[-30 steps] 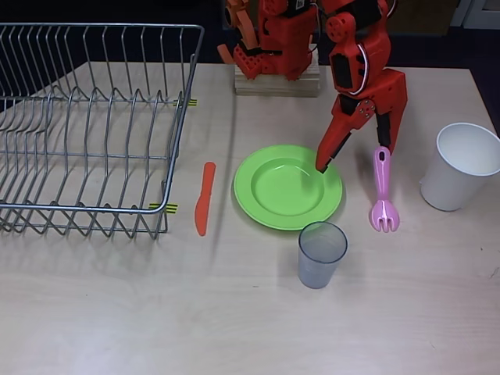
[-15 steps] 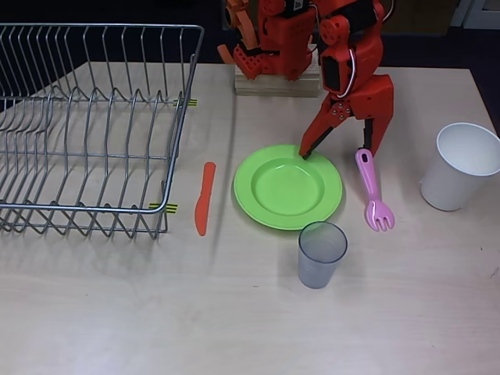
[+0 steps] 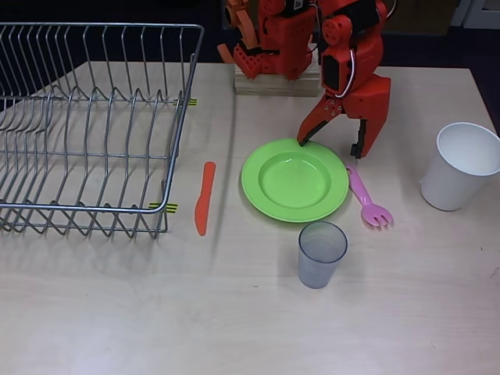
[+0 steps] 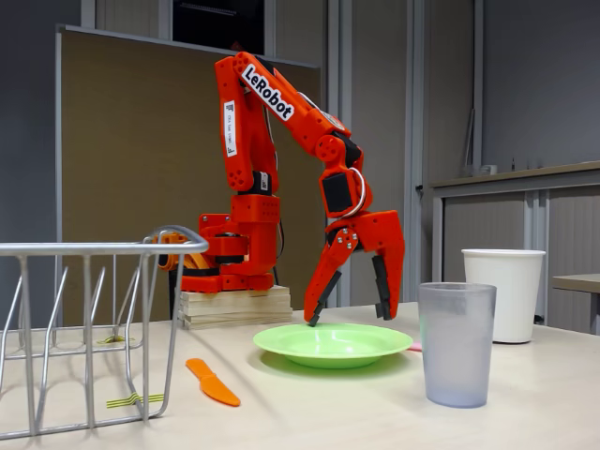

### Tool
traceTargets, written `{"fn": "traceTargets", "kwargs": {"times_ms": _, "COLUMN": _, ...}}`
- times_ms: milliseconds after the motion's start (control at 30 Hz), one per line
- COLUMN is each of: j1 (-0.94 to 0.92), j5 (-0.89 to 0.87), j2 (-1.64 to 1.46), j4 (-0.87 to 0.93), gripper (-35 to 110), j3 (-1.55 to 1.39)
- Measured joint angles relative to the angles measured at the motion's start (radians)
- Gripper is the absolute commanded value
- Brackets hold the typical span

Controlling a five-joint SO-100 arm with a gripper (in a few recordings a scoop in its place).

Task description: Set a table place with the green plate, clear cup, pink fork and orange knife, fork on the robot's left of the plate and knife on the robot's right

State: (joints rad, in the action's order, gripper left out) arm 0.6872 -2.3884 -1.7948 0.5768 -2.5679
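- The overhead camera is looking down at a slant on my desk [image 3: 234, 312], with my base at the top edge of its picture.
- The fixed camera is sitting low, close to desk [image 4: 328, 412] height, facing my base and the wall behind me.
- Both are taking in the green plate [image 3: 295, 180] [image 4: 333, 343], the dish rack [image 3: 86, 125] [image 4: 84, 328] and the clear cup [image 3: 321, 254] [image 4: 456, 343], which is standing nearest the fixed camera.

Pale wood-grain table [image 3: 234, 312], evenly lit w/ soft shadows. Behind it in the fixed view stood a tan/brown partition board [image 4: 131, 169], grey wall panels [image 4: 534, 84] to the right, & a grey cabinet w/ a ledge [image 4: 516, 202] along that wall. Bkgd above the board was dark.
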Motion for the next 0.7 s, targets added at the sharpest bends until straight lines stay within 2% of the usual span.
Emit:
{"fn": "traceTargets", "kwargs": {"times_ms": 267, "j1": -0.044, "j5": 0.084, "j2": 0.012, "j4": 0.051, "gripper": 45, "j3": 0.035}}
{"fn": "traceTargets", "kwargs": {"times_ms": 533, "j1": -0.092, "j5": 0.299, "j2": -0.083, "j4": 0.215, "gripper": 42, "j3": 0.103}}
{"fn": "traceTargets", "kwargs": {"times_ms": 700, "j1": -0.109, "j5": 0.660, "j2": -0.236, "j4": 0.235, "gripper": 41, "j3": 0.112}}
